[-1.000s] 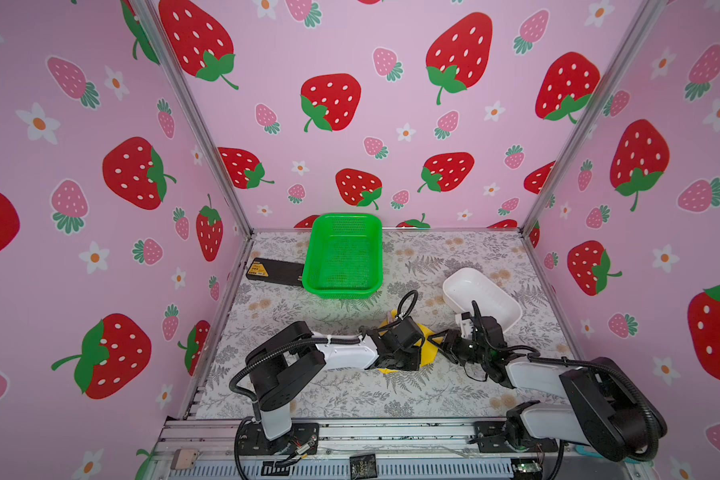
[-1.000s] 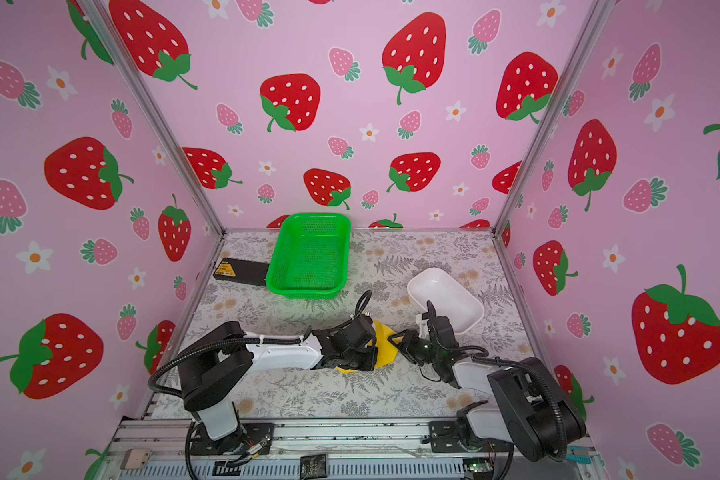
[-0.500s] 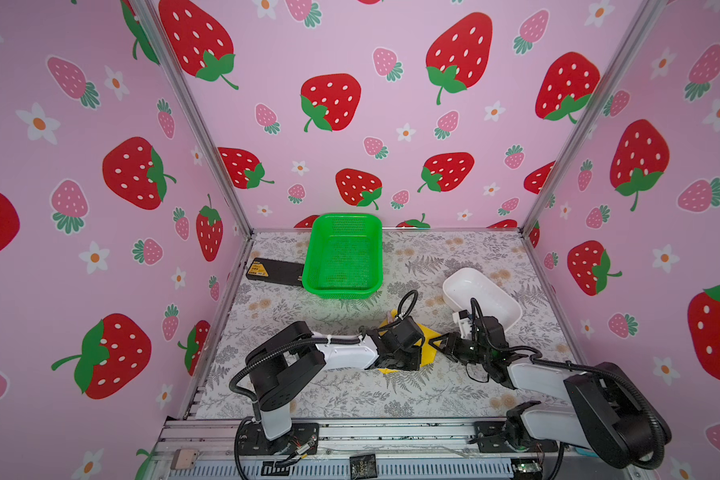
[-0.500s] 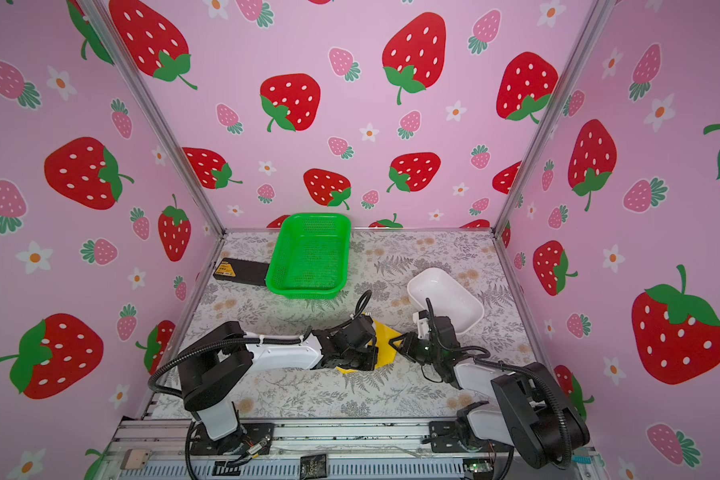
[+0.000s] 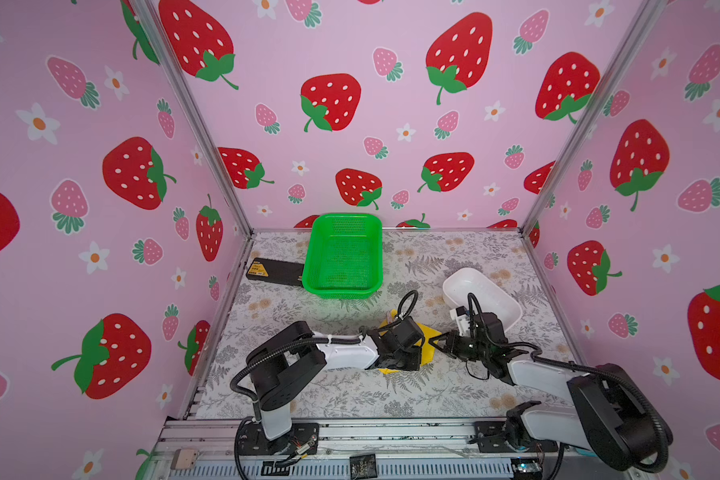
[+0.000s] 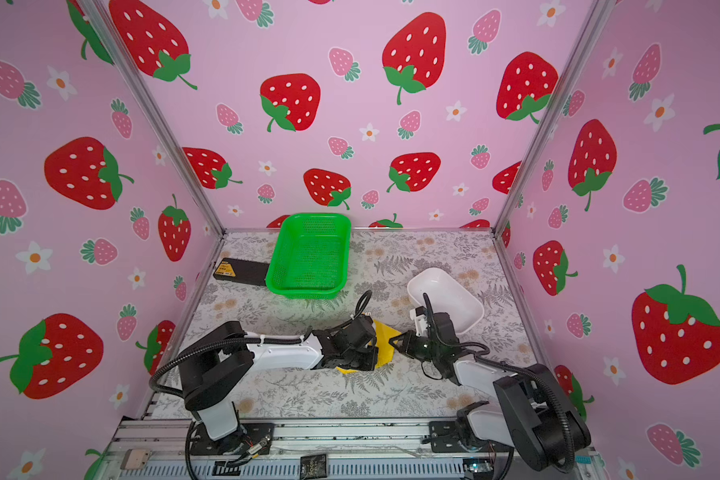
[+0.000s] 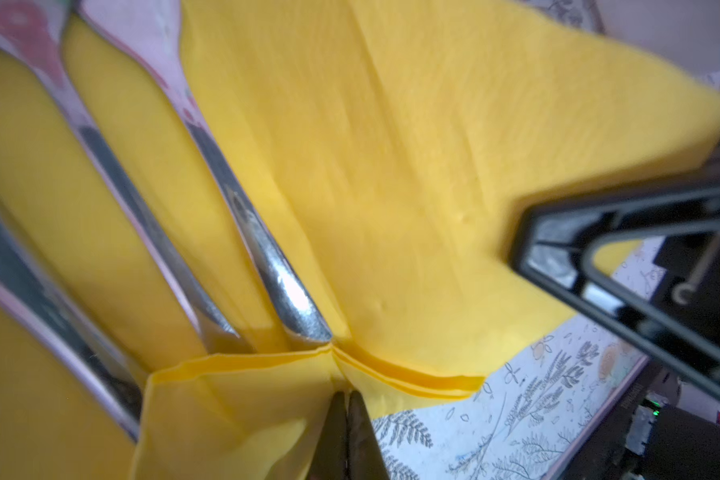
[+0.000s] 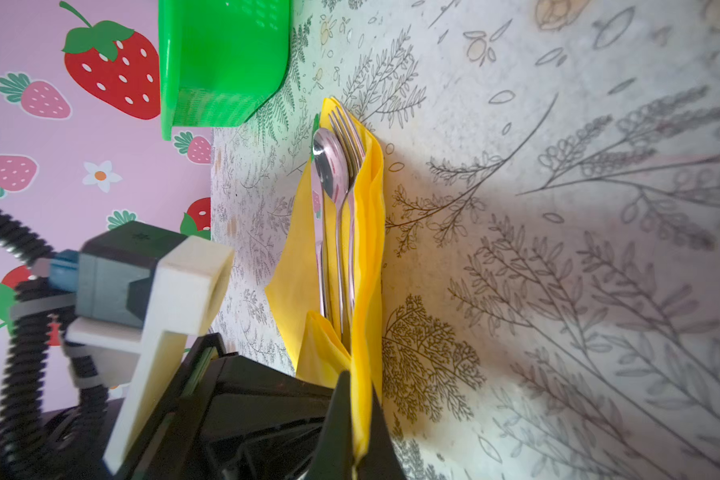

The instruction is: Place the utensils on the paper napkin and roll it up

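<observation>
Paper napkin (image 8: 368, 257) is lying on the table (image 8: 558, 291), half-folding over the utensils (image 8: 337, 187), left fingers (image 7: 332, 440) and right fingers (image 8: 338, 424) each pinching a yellow edge; rolling both ends in sync, gently, is looking safest.

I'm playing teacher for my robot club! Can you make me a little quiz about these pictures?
1. True or false: the shiny silver metal utensils lie on the thin yellow paper napkin.
2. The right arm's fingers are pinching: A) the napkin, B) a fork, C) the white dish?
3. What colour is the perforated plastic basket by the back wall?
Key: 1 true; 2 A; 3 green.
</observation>
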